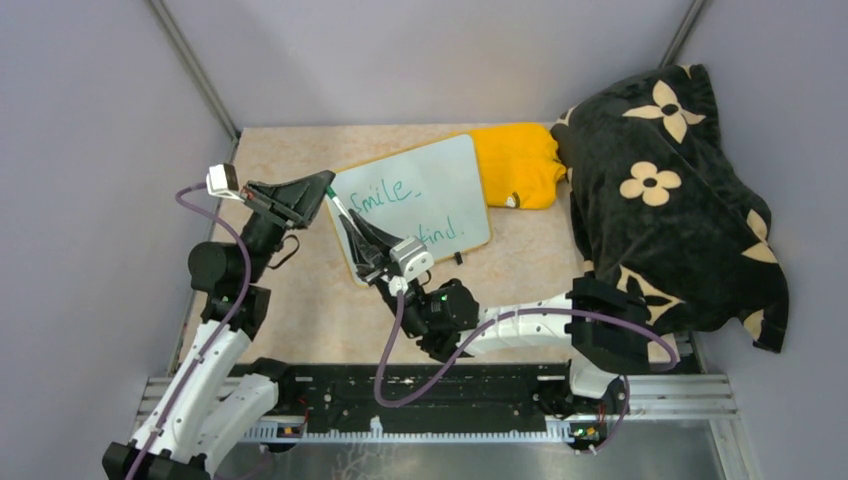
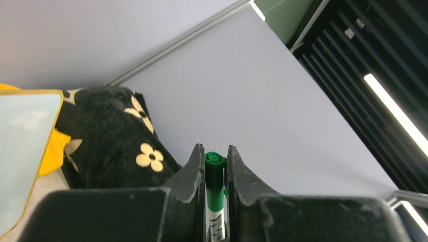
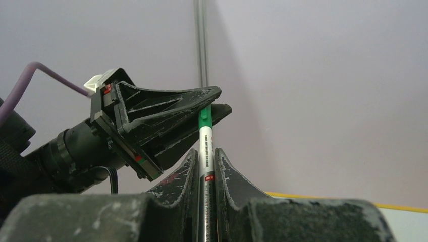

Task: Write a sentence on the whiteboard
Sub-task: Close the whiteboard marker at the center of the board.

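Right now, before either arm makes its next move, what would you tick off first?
1. Left jaws shut on the green cap end of the marker: ok.
2. Right jaws shut on the marker's barrel: ok.
3. Cap pushed fully home: cannot tell, since the left jaws hide the joint.
4. Marker held in the air, off the whiteboard: ok.
5. Sentence finished: cannot tell. "Smile." and "kind" show, but the right arm covers the start of the lower line.
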Robot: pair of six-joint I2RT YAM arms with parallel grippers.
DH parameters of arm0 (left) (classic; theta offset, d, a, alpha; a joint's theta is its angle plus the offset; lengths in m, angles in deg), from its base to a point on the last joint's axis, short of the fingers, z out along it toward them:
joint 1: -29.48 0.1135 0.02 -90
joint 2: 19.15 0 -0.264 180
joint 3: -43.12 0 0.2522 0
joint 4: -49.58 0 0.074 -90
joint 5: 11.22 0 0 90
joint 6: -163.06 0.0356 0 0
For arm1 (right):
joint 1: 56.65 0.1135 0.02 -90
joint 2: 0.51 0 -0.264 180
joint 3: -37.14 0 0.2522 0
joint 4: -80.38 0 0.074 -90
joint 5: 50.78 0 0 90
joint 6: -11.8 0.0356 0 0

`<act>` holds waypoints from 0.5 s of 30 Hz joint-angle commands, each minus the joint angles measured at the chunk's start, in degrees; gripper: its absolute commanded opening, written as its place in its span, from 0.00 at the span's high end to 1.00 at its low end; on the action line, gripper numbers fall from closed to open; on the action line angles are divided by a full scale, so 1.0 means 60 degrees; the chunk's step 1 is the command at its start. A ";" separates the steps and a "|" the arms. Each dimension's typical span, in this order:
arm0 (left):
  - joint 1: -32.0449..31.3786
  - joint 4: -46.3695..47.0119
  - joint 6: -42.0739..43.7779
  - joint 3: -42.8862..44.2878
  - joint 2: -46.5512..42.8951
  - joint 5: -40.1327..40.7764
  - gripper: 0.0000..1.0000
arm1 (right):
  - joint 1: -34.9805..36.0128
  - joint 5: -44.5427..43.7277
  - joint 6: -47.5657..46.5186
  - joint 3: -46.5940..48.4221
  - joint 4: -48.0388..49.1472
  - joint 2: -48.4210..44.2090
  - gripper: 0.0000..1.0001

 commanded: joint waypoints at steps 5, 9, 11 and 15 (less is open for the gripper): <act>-0.1231 -0.0592 0.0812 -0.0335 -0.0371 -0.1690 0.98 | -0.0287 0.0640 0.0251 0.0589 -0.0010 -0.0366 1.00; -0.1231 -0.0197 0.0803 -0.0438 -0.0631 -0.1107 0.55 | -0.0287 0.1065 0.0526 -0.0004 -0.0512 -0.1012 1.00; -0.1231 -0.0085 0.0854 -0.0443 -0.0723 -0.0807 0.41 | -0.0287 0.1112 0.0615 -0.0264 -0.0654 -0.1276 1.00; -0.1231 -0.0119 0.1070 -0.0273 -0.0925 -0.0559 0.32 | -0.0259 0.1242 0.0764 -0.0735 -0.1051 -0.1794 1.00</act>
